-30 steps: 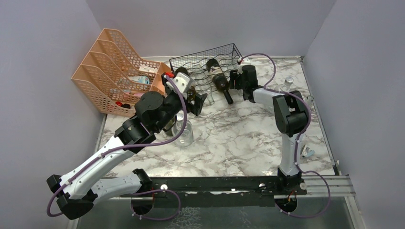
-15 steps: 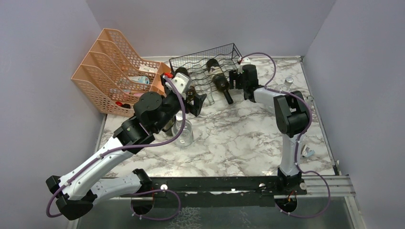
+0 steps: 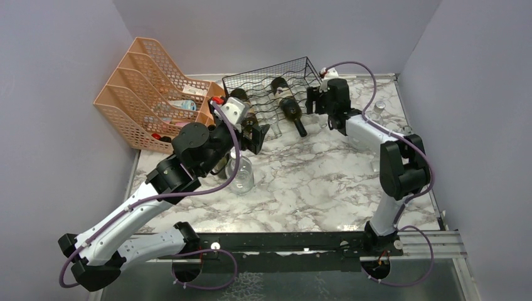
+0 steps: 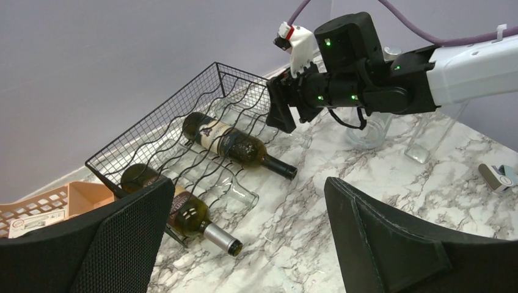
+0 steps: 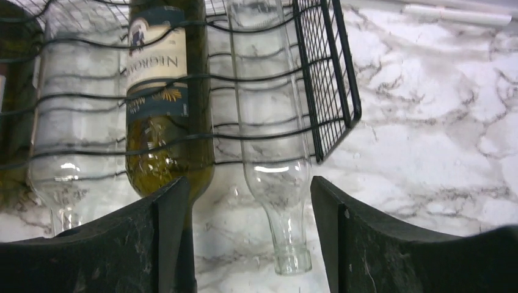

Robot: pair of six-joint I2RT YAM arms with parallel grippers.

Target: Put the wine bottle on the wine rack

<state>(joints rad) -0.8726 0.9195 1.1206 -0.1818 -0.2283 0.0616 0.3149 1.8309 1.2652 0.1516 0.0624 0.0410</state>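
the clear glass wine bottle point(image 5: 269, 152) lies on its side in the end slot of the black thin-wire wine rack point(image 5: 327, 79), cradled by wavy wires so it likely cannot roll. the right gripper point(image 5: 249, 195) sits level just before its neck, fingers spread and empty, arm stretched far forward. the left gripper point(image 4: 247, 189), also wide apart and empty, hovers by the rack's other end on a bent arm.

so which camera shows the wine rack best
Left wrist: the wine rack sits mid-frame, wavy tiers and bottles plain. Top external shows it small, partly behind the left arm. Right wrist catches only one end, close up.
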